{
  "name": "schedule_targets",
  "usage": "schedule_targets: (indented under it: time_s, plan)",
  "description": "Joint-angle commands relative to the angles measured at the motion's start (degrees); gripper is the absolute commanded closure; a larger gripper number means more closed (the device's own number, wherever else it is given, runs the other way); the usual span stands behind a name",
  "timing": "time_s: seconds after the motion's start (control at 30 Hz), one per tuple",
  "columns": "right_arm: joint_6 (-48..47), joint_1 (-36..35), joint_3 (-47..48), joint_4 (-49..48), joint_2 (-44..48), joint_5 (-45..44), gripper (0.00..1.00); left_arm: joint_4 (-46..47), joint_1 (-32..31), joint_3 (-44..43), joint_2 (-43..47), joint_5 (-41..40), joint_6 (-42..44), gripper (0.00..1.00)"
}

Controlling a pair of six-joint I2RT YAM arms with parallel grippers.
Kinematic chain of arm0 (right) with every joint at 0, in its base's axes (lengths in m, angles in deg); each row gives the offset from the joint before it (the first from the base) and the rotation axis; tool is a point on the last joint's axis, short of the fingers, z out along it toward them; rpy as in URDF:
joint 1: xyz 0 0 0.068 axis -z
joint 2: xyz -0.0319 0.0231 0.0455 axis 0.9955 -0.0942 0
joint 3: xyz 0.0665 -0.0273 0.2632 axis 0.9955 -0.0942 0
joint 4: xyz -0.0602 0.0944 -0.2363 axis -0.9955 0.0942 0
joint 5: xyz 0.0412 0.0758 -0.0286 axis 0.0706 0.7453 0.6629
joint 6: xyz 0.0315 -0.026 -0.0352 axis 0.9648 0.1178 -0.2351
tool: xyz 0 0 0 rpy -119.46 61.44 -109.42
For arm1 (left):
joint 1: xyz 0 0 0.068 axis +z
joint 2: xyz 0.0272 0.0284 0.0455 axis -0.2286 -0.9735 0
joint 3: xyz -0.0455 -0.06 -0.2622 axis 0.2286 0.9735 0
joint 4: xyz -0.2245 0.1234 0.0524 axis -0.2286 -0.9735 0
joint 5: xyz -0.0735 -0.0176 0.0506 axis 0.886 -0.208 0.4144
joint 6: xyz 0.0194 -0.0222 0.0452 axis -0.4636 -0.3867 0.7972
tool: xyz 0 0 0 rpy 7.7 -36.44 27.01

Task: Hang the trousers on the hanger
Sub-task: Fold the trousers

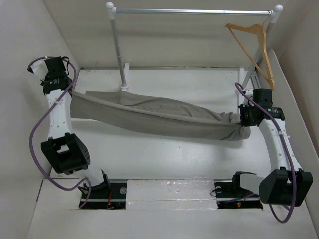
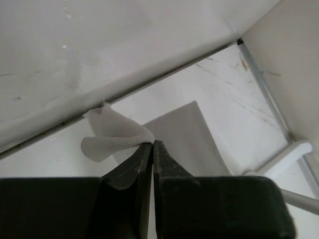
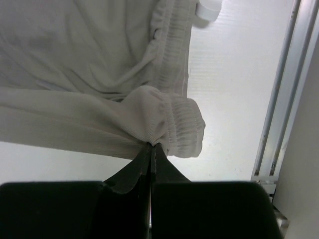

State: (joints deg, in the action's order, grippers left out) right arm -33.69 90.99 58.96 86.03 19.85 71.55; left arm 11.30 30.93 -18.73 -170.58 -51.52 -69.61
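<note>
The taupe trousers (image 1: 159, 118) hang stretched in the air across the table, from the left arm to the right arm. My left gripper (image 1: 69, 94) is shut on the cuff end; in the left wrist view a curl of ribbed cloth (image 2: 115, 140) sticks out from the tips of that gripper (image 2: 152, 144). My right gripper (image 1: 243, 119) is shut on the elastic waistband (image 3: 174, 119), pinched at the tips of that gripper (image 3: 151, 146). The wooden hanger (image 1: 255, 50) hangs by its hook from the rail's right end, behind and above the right gripper.
A silver rail (image 1: 194, 11) on white posts (image 1: 118, 47) spans the back of the table; the left post's foot (image 1: 123, 85) stands just behind the trousers. White walls close in left and right. An aluminium track (image 3: 281, 99) runs along the right wall.
</note>
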Motion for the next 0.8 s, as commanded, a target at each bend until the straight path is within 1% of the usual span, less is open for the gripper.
schedule_targets:
  time_s: [0.0,0.13,0.23,0.27,0.3,0.37,0.4,0.53,0.6,0.63,0.7,0.73,0.77]
  plan:
    - [-1.04,0.46,2.67,-7.63,-1.98,3.48,1.0,-1.68,-0.58,-3.27,-3.21,-6.41,1.33,1.0]
    - [-0.52,0.46,2.22,-11.68,-5.75,2.96,1.0,-2.65,-0.58,-8.01,-10.76,-6.42,1.68,1.0]
    - [-0.51,0.46,4.06,-13.71,-9.97,0.5,1.0,-2.91,-0.58,-13.81,-16.2,-5.19,1.24,1.0]
    - [-0.34,0.46,4.68,-14.32,-10.94,0.49,1.0,-3.08,-1.19,-17.13,-17.62,-5.18,1.33,1.0]
    - [-0.34,0.46,5.73,-15.55,-12.95,-1.51,1.0,-3.61,-1.97,-18.9,-20.59,-5.45,1.5,1.0]
    - [-0.25,0.99,7.31,-17.22,-15.16,-1.7,1.0,-4.31,-1.98,-24.25,-23.6,-5.01,1.15,1.0]
    - [-0.16,0.99,8.8,-17.66,-16.39,-1.88,1.0,-3.71,-1.98,-25.41,-26.39,-4.66,1.15,1.0]
    - [-0.25,0.99,13.46,-19.68,-25.42,-3.46,1.0,-3.7,-3.03,-33.75,-33.88,-3.34,0.89,1.0]
    - [-0.25,0.47,15.31,-20.74,-28.77,-5.21,1.0,-2.91,-3.04,-36.05,-37.73,-2.46,1.06,1.0]
    - [-0.34,0.46,17.23,-21.27,-32.01,-5.65,1.0,-2.56,-3.04,-38.32,-39.15,-1.16,1.24,1.0]
    - [-0.43,0.46,19.35,-21.19,-35.19,-6.71,1.0,-0.98,-3.04,-39.83,-42.66,1.13,2.29,1.0]
    - [-0.25,-0.15,20.23,-21.18,-36.6,-7.5,1.0,-0.8,-3.04,-40.45,-43.64,3.06,2.38,0.94]
    - [-0.08,-0.76,21.9,-20.58,-38.7,-8.03,1.0,0.51,-3.04,-40.45,-44.35,4.64,2.82,0.83]
